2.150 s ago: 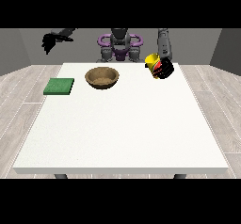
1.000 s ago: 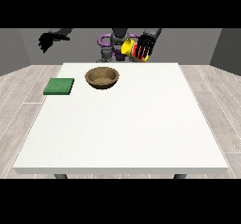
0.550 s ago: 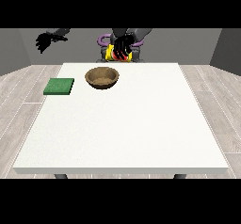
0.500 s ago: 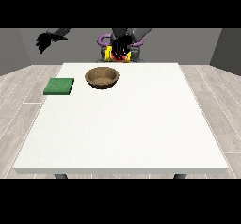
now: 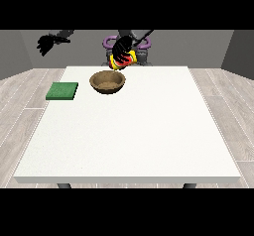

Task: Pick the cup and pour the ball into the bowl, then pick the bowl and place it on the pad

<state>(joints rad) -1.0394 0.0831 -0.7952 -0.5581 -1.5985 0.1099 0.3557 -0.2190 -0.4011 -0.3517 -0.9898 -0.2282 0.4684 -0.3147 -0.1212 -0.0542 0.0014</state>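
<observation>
Now you have yellow cup [image 5: 125,60] gripped in hand at view's right [image 5: 120,48], held above far rim of wooden bowl [image 5: 106,81]. Ball not visible; pour unconfirmed. Bowl not yet on green pad [image 5: 62,90]. Other hand [image 5: 48,42] raised, fingers unclear.

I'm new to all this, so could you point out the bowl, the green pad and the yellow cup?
bowl [image 5: 106,87], front view, its front wall.
green pad [image 5: 62,90], front view, its top face.
yellow cup [image 5: 130,58], front view, its yellow side beside the hand.
</observation>
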